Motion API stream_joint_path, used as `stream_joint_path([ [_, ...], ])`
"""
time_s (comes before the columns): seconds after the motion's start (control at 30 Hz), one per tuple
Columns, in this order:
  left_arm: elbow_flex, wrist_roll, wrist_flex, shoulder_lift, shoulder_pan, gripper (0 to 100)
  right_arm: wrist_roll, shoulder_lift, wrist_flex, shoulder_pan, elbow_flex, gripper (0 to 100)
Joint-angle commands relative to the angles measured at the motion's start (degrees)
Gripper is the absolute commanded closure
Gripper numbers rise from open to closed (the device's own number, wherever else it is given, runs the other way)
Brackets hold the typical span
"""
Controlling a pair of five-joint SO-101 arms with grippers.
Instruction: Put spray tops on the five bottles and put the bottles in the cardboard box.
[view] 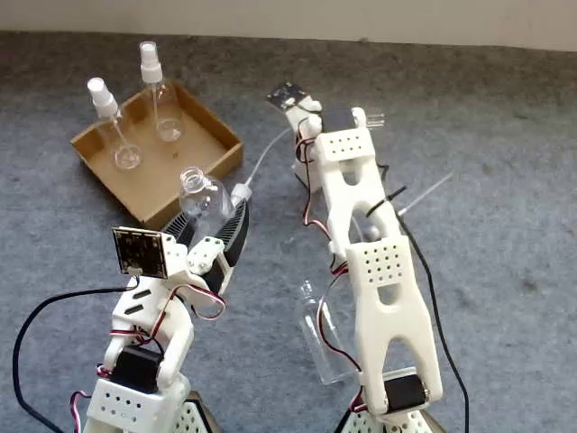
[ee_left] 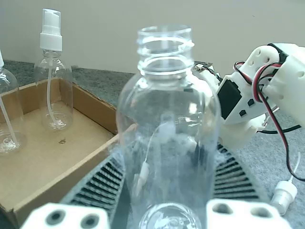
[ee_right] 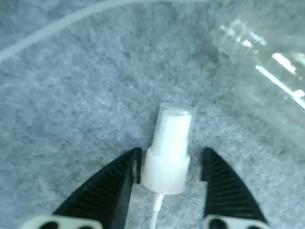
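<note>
Carpet [view: 505, 271], grey and nubbly, lies under everything. On it sits a shallow brown cardboard box [view: 209, 113] holding two upright clear plastic bottles with white spray tops: the nearer capped bottle [view: 122, 144] and the farther capped bottle [view: 164, 113]. Your left gripper [view: 214, 216] has its ribbed black jaws clamped around an uncapped clear bottle [ee_left: 167, 133], upright, threaded neck bare, just outside the box wall. Your right gripper [ee_right: 171, 155] has its jaws spread either side of a small white spray top with a clear cap [ee_right: 169, 143], lying flat on the carpet. One finger sits close against its collar, the other slightly apart.
</note>
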Motion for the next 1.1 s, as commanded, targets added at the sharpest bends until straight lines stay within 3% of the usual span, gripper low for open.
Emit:
stream_joint_path([
  [0.0, 1.2, 0.6, 0.1, -0.5, -0.7, 95, 0.4, -1.8, -0.7, -0.4, -3.0, 88.2],
  [0.2, 1.2, 0.6, 0.1, -0.4, -0.1, 95, 0.4, -3.5, 3.5, 0.5, -7.2, 88.6],
  [0.37, 1.2, 0.6, 0.1, -0.4, 0.7, 95, 0.3, -5.8, 11.6, 1.7, -21.7, 88.6],
  [0.5, 1.2, -6.3, 1.8, -0.3, 5.5, 95, -2.5, -8.0, 14.6, 2.3, -35.4, 88.6],
  [0.7, 1.2, -18.7, 3.7, -0.4, 11.8, 95, -11.3, -18.4, 14.6, 6.2, -32.0, 88.6],
  [0.97, 1.2, -19.0, 5.3, -0.4, 13.6, 95, -14.1, -38.7, 14.7, 7.8, -31.1, 88.6],
  [1.07, 1.2, -19.1, 5.5, -0.2, 15.9, 95, -15.6, -47.9, 14.7, 7.8, -24.6, 88.7],
])
